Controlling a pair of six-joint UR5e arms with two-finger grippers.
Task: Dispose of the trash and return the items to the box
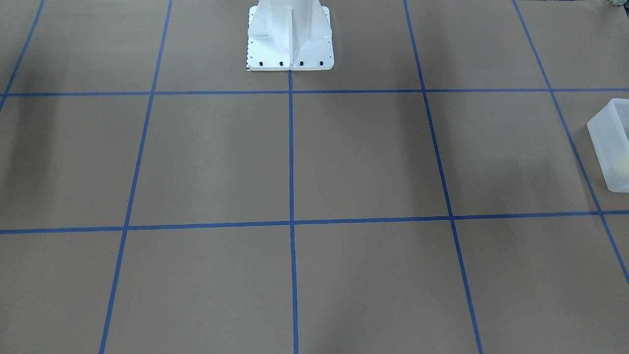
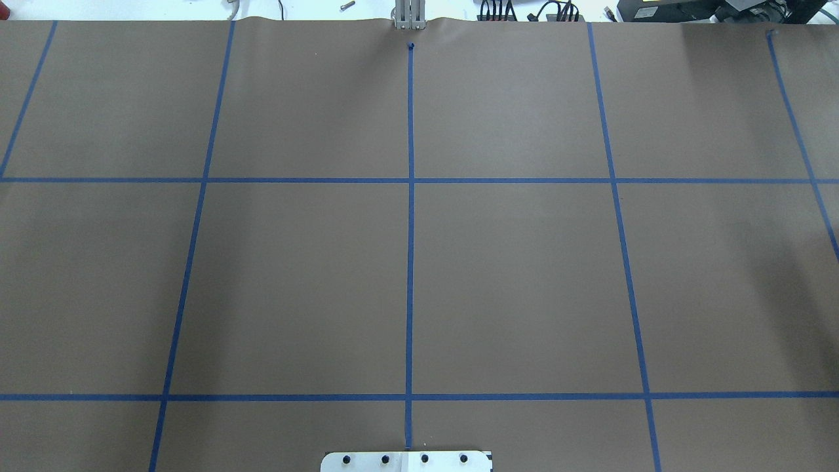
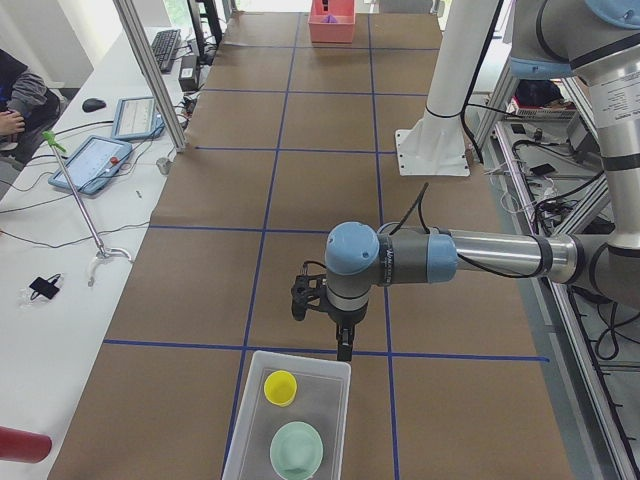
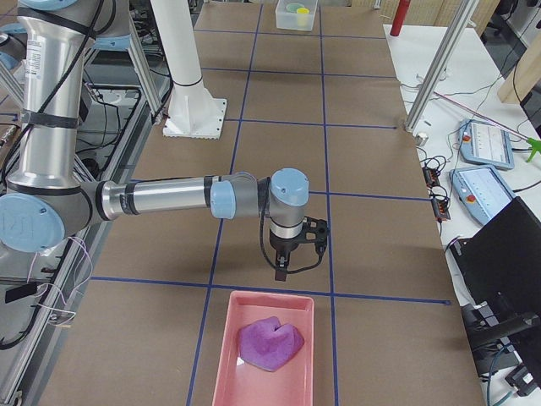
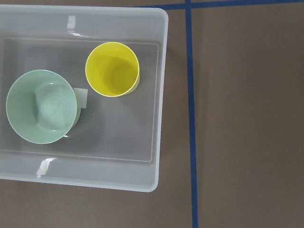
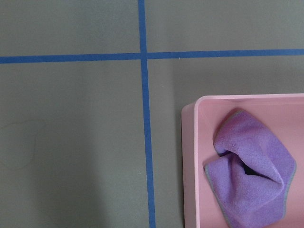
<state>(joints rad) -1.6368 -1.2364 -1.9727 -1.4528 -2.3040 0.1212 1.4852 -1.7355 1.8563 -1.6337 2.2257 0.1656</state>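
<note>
The translucent white box [image 5: 161, 95] holds the yellow cup [image 5: 112, 69] and the mint-green bowl [image 5: 41, 107], both upright and side by side. They also show in the exterior left view: box [image 3: 255, 400], cup [image 3: 280, 387], bowl [image 3: 297, 450]. The box's corner shows at the right edge of the front-facing view [image 1: 612, 142]. My left gripper [image 3: 344, 345] hangs above the box's far edge; I cannot tell if it is open or shut. My right gripper [image 4: 281, 271] hangs just before a pink tray; I cannot tell its state. No fingers show in either wrist view.
A pink tray [image 4: 232, 355] holds a crumpled purple cloth [image 6: 251, 166] at the table's end on my right. The white robot pedestal [image 1: 290, 39] stands at the table's back middle. Tablets, cables and a red cylinder [image 3: 22, 445] lie on the side bench.
</note>
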